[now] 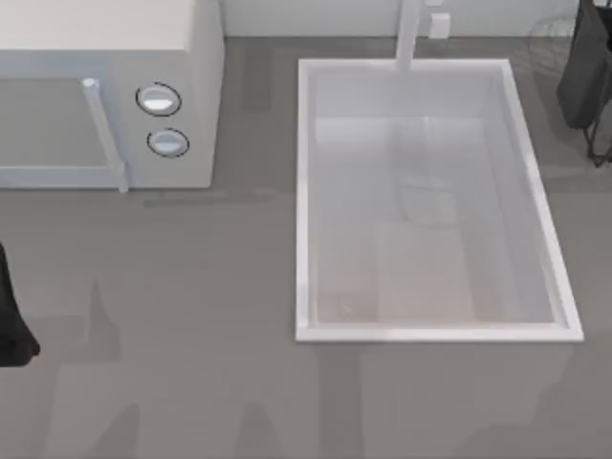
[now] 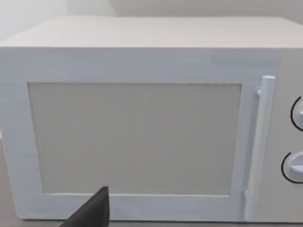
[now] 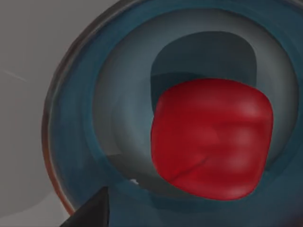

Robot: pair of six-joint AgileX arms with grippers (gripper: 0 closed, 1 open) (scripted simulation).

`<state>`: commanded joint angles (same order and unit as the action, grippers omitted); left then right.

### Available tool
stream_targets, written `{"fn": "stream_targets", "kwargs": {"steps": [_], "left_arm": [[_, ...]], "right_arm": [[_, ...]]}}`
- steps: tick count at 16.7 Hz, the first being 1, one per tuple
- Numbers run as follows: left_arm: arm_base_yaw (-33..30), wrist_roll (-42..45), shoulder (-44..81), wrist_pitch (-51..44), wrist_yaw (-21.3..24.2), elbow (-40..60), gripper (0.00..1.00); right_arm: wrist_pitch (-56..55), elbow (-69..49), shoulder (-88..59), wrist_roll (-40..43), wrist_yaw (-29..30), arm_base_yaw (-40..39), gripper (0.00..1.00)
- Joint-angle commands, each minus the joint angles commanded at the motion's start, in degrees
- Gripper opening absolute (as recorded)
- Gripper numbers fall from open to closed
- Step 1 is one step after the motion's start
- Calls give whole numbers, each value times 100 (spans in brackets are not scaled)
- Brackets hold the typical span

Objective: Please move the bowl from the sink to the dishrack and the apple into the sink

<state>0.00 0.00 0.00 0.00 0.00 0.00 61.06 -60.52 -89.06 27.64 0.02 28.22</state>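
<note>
The blue bowl [image 3: 90,99] with its teal inside and reddish-brown rim sits close under the right wrist camera. The red apple [image 3: 213,142] lies inside it. My right arm [image 1: 583,76] is out of the top view, which shows part of the dishrack [image 1: 553,36] at its far right edge. The white sink [image 1: 306,191] lies right of centre and shows its bare floor, with the tap post [image 1: 409,38] at its far side. My left arm [image 1: 11,330] is parked at the left edge, facing the microwave.
A white microwave [image 1: 105,96] with two round knobs [image 1: 159,99] and a bar handle [image 2: 259,142] stands at the far left. Grey counter [image 1: 191,316] stretches in front of it and along the sink's near side.
</note>
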Motion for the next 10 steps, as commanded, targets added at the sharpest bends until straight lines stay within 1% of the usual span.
{"fn": "stream_targets", "kwargs": {"steps": [6,10], "left_arm": [[0,0,0,0,0,0,100],[0,0,0,0,0,0,100]], "right_arm": [[-1,-2,-31,7,1,-15,100],[-627,363,-327,-8,5,-10,100]]}}
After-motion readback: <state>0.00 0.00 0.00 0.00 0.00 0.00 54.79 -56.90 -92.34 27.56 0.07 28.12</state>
